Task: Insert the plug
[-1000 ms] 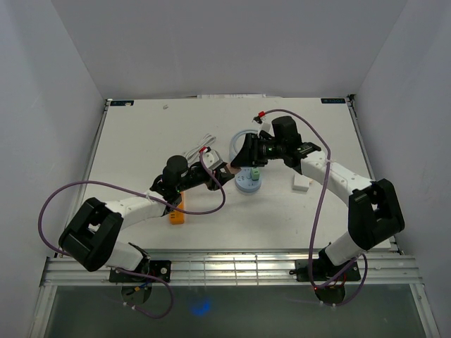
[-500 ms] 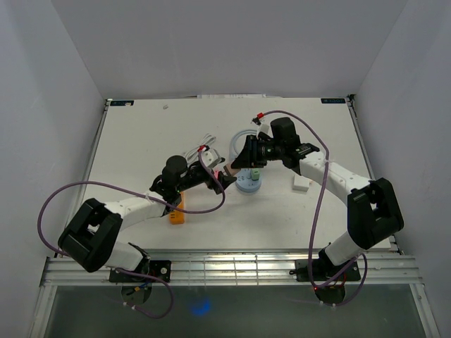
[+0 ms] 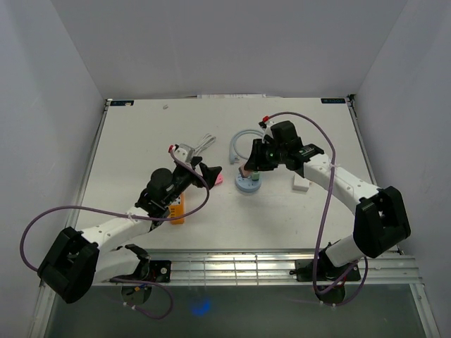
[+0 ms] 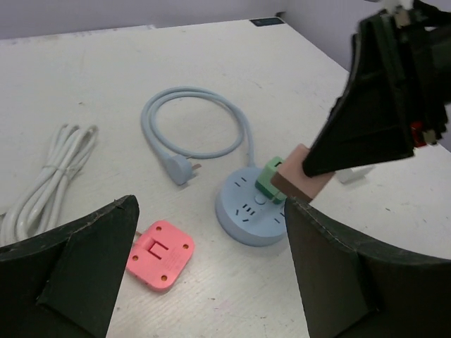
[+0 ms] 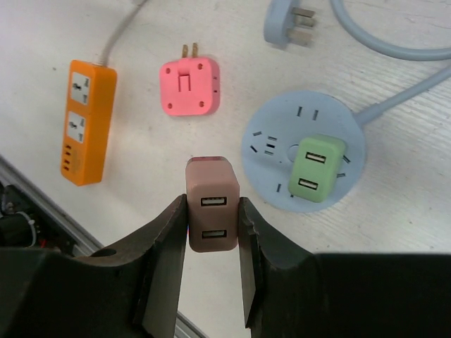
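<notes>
My right gripper (image 5: 213,204) is shut on the plug (image 5: 213,211), a brownish-pink block with two USB ports facing the camera. It hangs above the table just left of the round blue socket hub (image 5: 271,120), which has a green plug (image 5: 316,169) seated in it. From above, the plug (image 3: 244,171) sits at the hub's (image 3: 250,187) left edge. My left gripper (image 4: 210,211) is open and empty, back from the hub (image 4: 246,215), with the right gripper (image 4: 380,91) and the held plug (image 4: 303,174) ahead of it.
A pink plug (image 5: 189,86) lies flat on the table left of the hub. An orange power strip (image 5: 84,120) lies further left. The hub's blue cord (image 4: 197,120) loops behind it, next to a coiled white cable (image 4: 53,176). A small white adapter (image 3: 301,184) lies right of the hub.
My left gripper has opened and drawn back to the left, away from the hub. My right gripper has closed on the brownish-pink plug and holds it alone.
</notes>
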Motion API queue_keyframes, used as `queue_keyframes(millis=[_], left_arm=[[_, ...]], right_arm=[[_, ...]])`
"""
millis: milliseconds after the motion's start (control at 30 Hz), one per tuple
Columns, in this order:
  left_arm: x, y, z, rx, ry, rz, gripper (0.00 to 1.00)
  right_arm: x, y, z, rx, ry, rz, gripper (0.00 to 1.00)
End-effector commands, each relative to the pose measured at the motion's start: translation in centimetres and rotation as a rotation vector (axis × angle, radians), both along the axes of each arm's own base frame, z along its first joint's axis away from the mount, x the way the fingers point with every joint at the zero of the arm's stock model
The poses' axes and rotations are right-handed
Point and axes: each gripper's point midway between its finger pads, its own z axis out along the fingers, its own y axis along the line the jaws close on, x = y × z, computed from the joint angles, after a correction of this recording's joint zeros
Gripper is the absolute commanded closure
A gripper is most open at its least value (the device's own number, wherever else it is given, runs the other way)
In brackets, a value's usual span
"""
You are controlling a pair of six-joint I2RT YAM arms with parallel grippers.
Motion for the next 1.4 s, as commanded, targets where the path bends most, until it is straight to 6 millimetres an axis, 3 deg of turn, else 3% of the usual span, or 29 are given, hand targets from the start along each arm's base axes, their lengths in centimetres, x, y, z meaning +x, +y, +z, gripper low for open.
queue_keyframes(millis=[0,200,533,900,1367], left_arm=[[1.2,3.2,-1.5,-0.018,0.090,0.214,0.05],[1.3,4.8,-3.2,-0.013,0.102,0.294,0.05],[1.8,5.0,-3.5,-0.030,0.127,0.326,0.05],[1.9,4.9,-3.2,-0.037,0.117,0.324,0.05],[2.0,4.3,-3.5,-0.011,0.126,0.299,0.05]], right_arm=[[0.9,-1.0,1.7,-0.092,-0.100,-0.047,0.92],[1.2,-0.7,1.5,-0.183,-0.133,-0.069,0.92],[1.8,-0.2,0.7,-0.270,-0.177,-0.105,0.92],[2.3,0.0,-2.0,-0.346,-0.157,-0.119,0.92],[2.7,1.1,-3.0,-0.360,-0.167,-0.103,0.92]])
